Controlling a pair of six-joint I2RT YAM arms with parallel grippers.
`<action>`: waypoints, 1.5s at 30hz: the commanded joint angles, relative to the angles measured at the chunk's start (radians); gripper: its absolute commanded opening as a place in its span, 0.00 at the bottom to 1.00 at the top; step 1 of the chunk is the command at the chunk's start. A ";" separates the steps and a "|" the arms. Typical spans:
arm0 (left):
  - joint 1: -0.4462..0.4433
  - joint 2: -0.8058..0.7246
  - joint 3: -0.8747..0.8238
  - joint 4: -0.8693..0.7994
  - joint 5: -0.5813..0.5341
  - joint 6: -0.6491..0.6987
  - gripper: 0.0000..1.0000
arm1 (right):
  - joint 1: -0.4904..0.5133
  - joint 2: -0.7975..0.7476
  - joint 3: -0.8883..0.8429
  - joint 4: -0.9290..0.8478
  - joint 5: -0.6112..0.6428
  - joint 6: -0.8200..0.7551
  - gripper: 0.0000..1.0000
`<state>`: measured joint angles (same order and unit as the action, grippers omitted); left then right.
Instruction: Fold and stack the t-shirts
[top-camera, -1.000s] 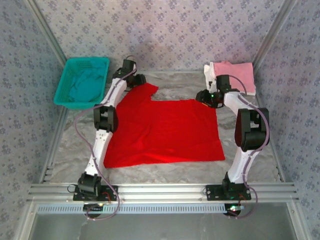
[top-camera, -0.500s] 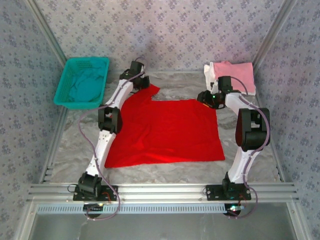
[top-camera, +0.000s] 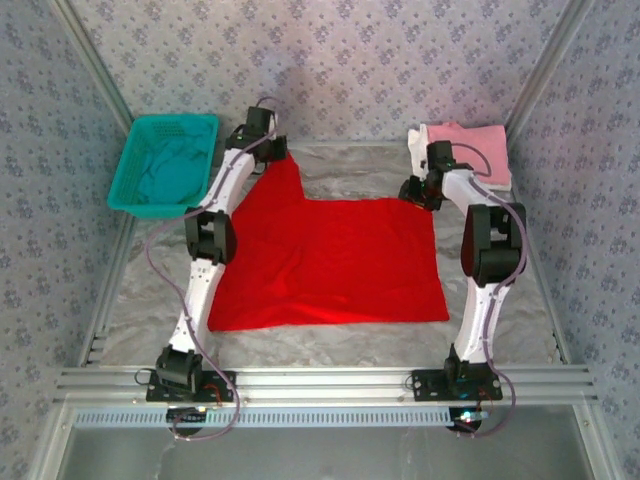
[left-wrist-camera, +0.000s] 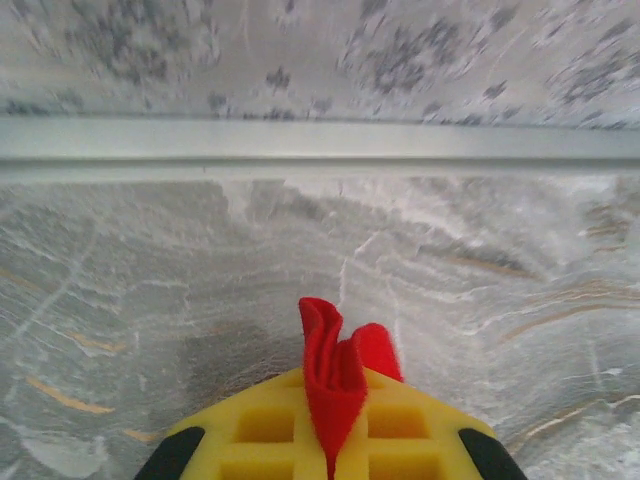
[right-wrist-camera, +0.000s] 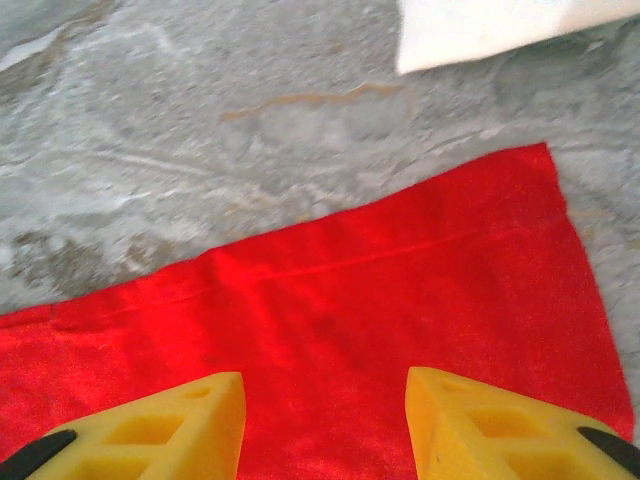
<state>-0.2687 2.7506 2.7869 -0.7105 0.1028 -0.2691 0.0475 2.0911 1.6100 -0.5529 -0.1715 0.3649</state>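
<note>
The bright red t-shirt (top-camera: 330, 260) lies spread flat across the middle of the table. At its far left corner my left gripper (top-camera: 277, 152) is shut on the red t-shirt; a pinched fold of red cloth (left-wrist-camera: 338, 380) sticks up between the yellow fingers (left-wrist-camera: 250, 430). My right gripper (top-camera: 418, 196) stands open just above the shirt's far right corner (right-wrist-camera: 520, 200), its yellow fingertips (right-wrist-camera: 190, 420) apart over red cloth. A folded pink t-shirt (top-camera: 470, 145) lies on a white t-shirt (top-camera: 425, 150) at the back right. The teal t-shirt (top-camera: 165, 170) is bunched in the basket.
A teal plastic mesh basket (top-camera: 135, 150) stands at the back left. A metal rail (left-wrist-camera: 320, 145) runs along the table's far edge, just beyond my left gripper. Patterned walls close in the back and sides.
My left gripper has closed on the shirt's far left corner and lifted it a little. My right gripper has moved slightly back and right at the far right corner.
</note>
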 joint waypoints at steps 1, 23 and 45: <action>-0.004 -0.073 0.013 -0.004 -0.010 0.046 0.00 | 0.006 0.059 0.079 -0.125 0.086 -0.013 0.49; -0.027 -0.287 -0.286 0.006 -0.001 0.125 0.00 | -0.015 0.111 0.191 -0.190 0.211 0.003 0.53; -0.032 -0.576 -0.804 0.198 -0.068 0.154 0.00 | -0.028 0.277 0.359 -0.290 0.194 -0.041 0.33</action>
<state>-0.2993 2.2456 2.0041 -0.5587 0.0555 -0.1383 0.0238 2.3417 1.9495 -0.7975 0.0299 0.3313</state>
